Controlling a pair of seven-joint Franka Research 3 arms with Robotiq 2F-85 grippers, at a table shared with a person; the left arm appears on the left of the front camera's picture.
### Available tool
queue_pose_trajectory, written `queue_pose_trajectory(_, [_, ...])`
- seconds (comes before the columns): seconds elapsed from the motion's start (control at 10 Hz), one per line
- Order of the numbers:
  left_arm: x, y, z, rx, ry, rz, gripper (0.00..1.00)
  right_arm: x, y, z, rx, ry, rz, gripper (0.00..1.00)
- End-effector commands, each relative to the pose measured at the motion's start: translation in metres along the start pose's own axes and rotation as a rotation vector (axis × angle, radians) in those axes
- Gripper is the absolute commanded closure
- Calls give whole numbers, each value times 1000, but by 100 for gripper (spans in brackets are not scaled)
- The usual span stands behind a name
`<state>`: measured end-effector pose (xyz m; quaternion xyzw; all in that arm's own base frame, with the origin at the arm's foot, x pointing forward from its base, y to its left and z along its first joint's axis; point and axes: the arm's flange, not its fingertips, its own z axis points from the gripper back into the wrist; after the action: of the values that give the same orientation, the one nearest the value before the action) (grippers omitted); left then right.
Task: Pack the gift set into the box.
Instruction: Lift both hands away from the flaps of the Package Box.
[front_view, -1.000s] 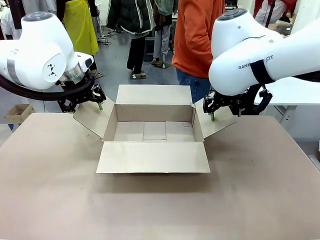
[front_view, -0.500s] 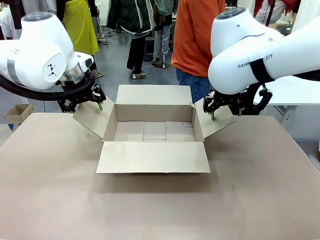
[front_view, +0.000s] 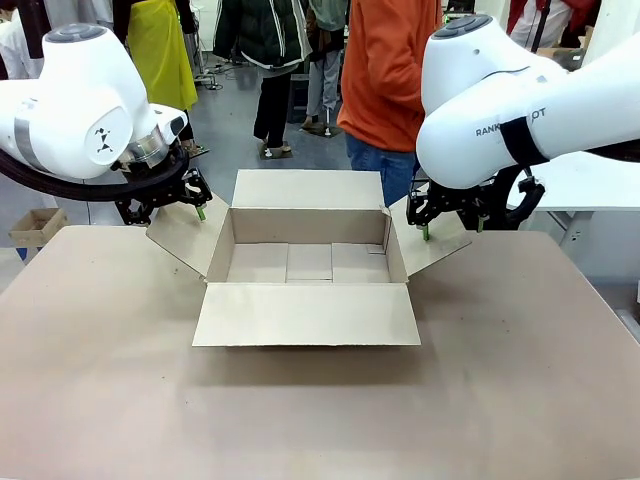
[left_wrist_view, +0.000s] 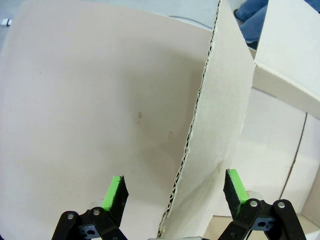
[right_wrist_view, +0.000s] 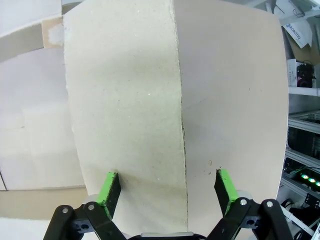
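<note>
The box (front_view: 305, 315) sits open in the middle of the table (front_view: 100, 350), flaps spread; the left gripper (left_wrist_view: 175, 187) gapes astride the left flap (left_wrist_view: 220, 100), pads clear of it; the right gripper (right_wrist_view: 167, 186) is spread wide around the right flap (right_wrist_view: 125, 100).

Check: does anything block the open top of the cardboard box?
Nothing visible does. The box has all four flaps spread outward; the left gripper and right gripper, both open, straddle its side flaps, outside the opening.

The box (front_view: 308, 262) sits mid-frame on the table (front_view: 300, 420), a person (front_view: 390, 70) behind it at top centre. The left gripper (front_view: 193, 208) straddles its left-side flap (front_view: 183, 240), the right gripper (front_view: 432, 222) its right-side flap (front_view: 442, 246).
</note>
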<state>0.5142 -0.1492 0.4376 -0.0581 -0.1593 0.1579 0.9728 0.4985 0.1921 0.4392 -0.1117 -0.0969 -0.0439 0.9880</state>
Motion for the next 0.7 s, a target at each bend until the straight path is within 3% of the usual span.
queue_pose_trajectory(0.0, [-1, -3, 1, 20, -6, 15, 0, 3, 1, 2, -25, -12, -18, 0])
queue_pose_trajectory(0.6, [-1, -3, 1, 20, -6, 15, 0, 3, 1, 2, -25, -12, -18, 0])
